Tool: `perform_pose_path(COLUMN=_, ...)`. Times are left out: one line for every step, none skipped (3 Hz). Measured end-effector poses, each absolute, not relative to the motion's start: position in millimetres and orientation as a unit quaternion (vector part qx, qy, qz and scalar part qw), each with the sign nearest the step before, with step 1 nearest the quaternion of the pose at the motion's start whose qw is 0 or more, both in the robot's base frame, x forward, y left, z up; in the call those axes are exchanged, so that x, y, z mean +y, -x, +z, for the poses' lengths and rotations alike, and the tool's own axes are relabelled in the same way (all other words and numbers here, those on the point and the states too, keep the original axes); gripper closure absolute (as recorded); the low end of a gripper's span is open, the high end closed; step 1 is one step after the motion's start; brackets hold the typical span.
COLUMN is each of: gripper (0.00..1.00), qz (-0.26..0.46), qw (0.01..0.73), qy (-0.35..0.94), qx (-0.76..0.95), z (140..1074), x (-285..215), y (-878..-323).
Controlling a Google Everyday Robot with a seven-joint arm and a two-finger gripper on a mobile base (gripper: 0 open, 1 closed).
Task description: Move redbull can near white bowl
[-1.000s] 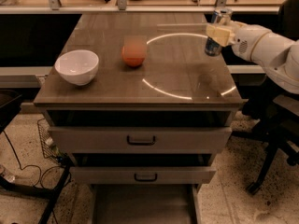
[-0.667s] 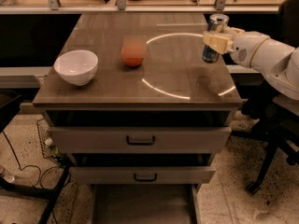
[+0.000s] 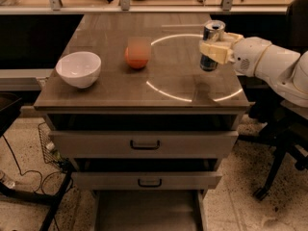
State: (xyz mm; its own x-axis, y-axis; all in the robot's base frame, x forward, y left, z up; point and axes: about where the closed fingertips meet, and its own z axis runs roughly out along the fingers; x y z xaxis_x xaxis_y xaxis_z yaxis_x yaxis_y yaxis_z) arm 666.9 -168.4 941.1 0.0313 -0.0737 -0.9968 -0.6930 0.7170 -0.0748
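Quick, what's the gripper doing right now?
Gripper: closed on the slim silver-and-blue metal drink can, at the brown table's right side.

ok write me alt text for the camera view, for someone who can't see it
The gripper holds the can upright over the right side of the table, fingers closed around it. An apple sits mid-table, and the bowl stands apart near the left edge.

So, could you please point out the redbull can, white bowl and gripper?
redbull can [image 3: 208, 64], camera view, lower blue body.
white bowl [image 3: 78, 73], camera view, front outer wall.
gripper [image 3: 214, 51], camera view, midway between fingertips, shut on the can, picture's right.
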Motion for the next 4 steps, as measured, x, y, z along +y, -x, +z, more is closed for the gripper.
perform_pose_path(gripper=1.00, qz=0.253, qw=0.658, qy=0.319, qx=0.633, z=940.1, x=-151.8, y=-652.3)
perform_pose_path(gripper=1.00, qz=0.266, qw=0.656, qy=0.341, qx=0.619, z=936.4, x=-130.4, y=-642.4)
perform_pose_path(gripper=1.00, qz=0.277, qw=0.637, qy=0.364, qx=0.621, z=929.2, x=-102.5, y=-639.6)
perform_pose_path(gripper=1.00, qz=0.295, qw=0.617, qy=0.391, qx=0.616, z=922.9, x=-71.7, y=-642.7)
